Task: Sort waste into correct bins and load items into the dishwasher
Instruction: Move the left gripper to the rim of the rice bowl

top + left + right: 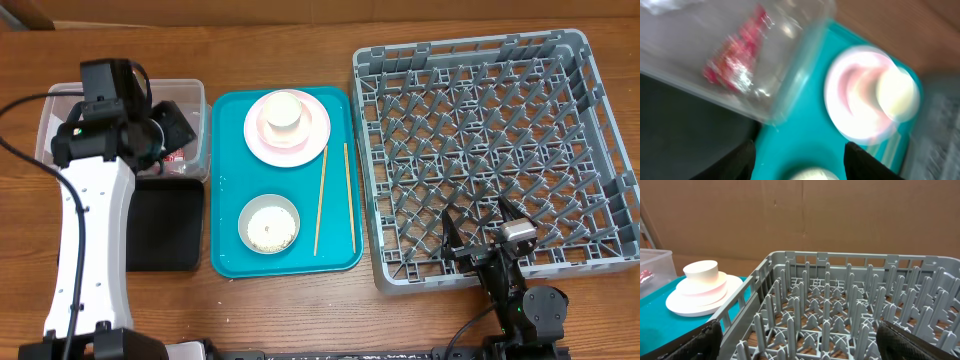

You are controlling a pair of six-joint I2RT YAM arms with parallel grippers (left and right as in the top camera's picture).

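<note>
Red wrapper [735,60] lies inside the clear tub [799,87] beside teal tray [805,135].

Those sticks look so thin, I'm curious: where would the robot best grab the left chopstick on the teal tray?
The left chopstick lies flat on the teal tray, with bare tray on both sides at mid-length. So probably grip its middle, coming from straight above and pinching across its width.
</note>
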